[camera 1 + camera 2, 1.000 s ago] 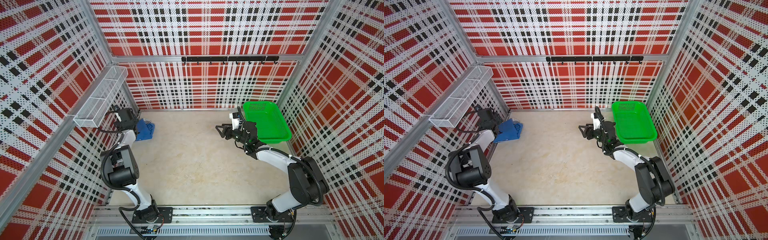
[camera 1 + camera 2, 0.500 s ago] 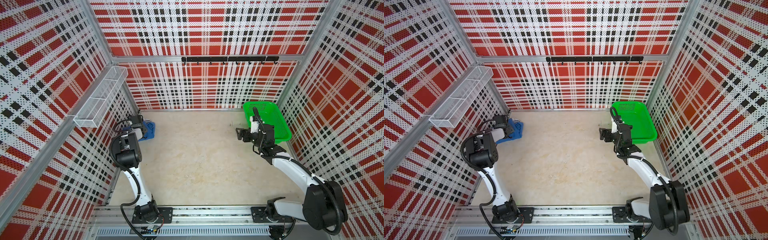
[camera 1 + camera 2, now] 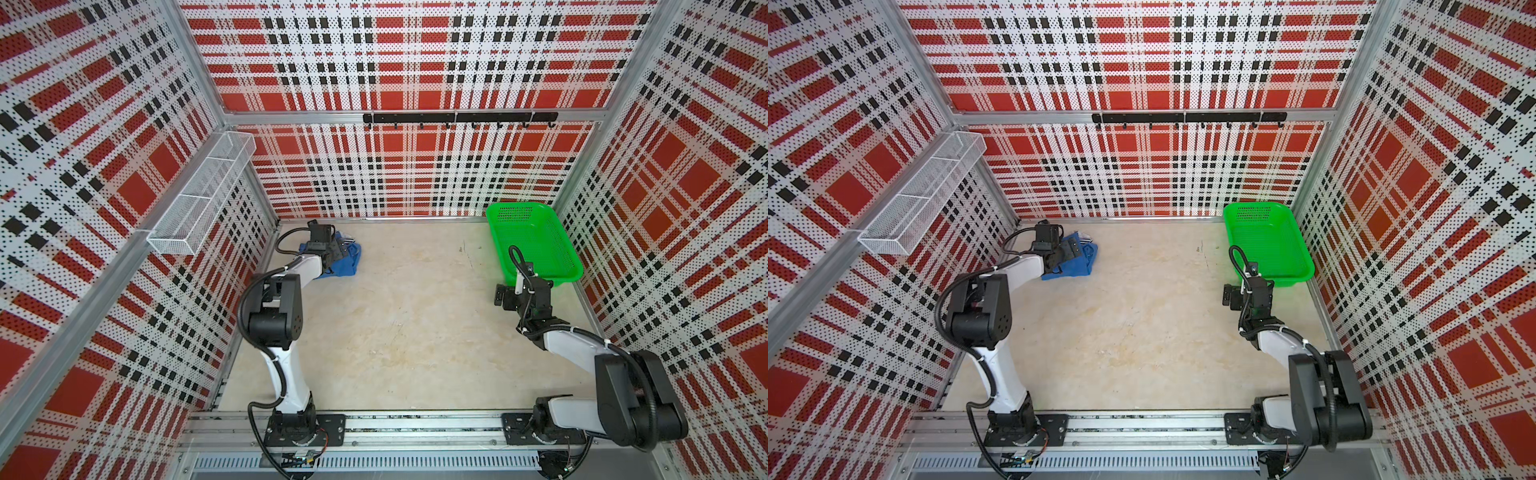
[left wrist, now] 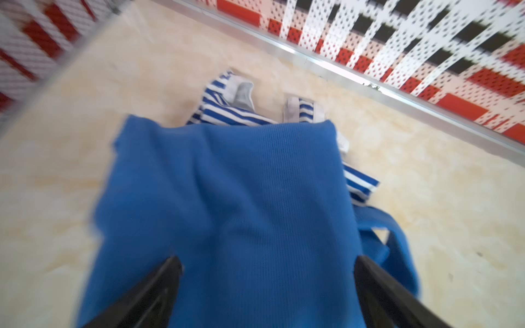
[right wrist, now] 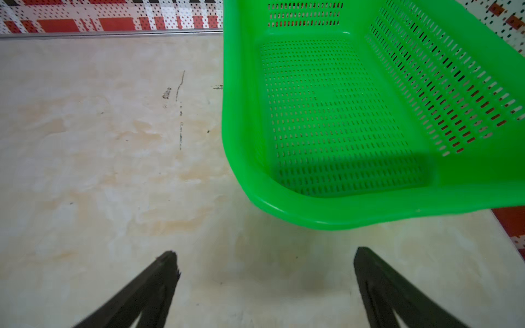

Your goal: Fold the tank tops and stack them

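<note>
The two tank tops lie stacked at the back left of the table. The plain royal blue tank top (image 3: 345, 266) (image 3: 1079, 269) (image 4: 241, 198) is on top. The striped tank top (image 4: 224, 113) (image 3: 347, 239) shows only at the far edge beneath it. My left gripper (image 4: 265, 261) (image 3: 337, 250) (image 3: 1072, 252) hovers low over the blue top, jaws wide apart and nothing pinched. My right gripper (image 5: 264, 255) (image 3: 505, 297) (image 3: 1231, 297) is open over bare table, just in front of the green basket's near corner.
The green mesh basket (image 3: 536, 245) (image 3: 1266, 245) (image 5: 326, 113) stands empty at the back right, against the right wall. A white wire shelf (image 3: 203, 195) hangs on the left wall and a black hook rail (image 3: 457, 118) on the back wall. Plaid walls enclose three sides.
The left gripper has opened over the blue top and its arm has changed pose. The right gripper opened and drew rightward and toward the front, ending by the basket's near corner.
</note>
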Controlling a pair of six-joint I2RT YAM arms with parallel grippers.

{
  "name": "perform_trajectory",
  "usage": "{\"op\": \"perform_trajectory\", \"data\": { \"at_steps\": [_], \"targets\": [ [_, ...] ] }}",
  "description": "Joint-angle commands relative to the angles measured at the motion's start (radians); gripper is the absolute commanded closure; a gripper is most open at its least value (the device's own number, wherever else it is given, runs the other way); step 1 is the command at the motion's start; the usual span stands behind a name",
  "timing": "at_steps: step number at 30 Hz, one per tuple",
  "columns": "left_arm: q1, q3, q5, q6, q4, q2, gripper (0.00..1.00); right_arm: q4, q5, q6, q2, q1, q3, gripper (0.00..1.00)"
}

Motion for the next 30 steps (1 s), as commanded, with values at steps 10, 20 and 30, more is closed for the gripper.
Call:
{"op": "perform_trajectory", "data": {
  "at_steps": [10,20,30],
  "targets": [
    [0.003,-0.657,-0.186,0.177,0.618,-0.433,0.02,0.531,-0.042,-0.055,0.159,-0.055,-0.059,0.00],
    [0.014,-0.800,-0.197,0.248,0.983,-0.311,0.02,0.792,-0.023,-0.020,0.170,-0.072,-0.209,0.00],
    [0.031,-0.947,-0.159,0.240,1.184,-0.369,0.02,0.790,-0.016,-0.041,0.188,-0.061,-0.191,0.00]
  ]
}}
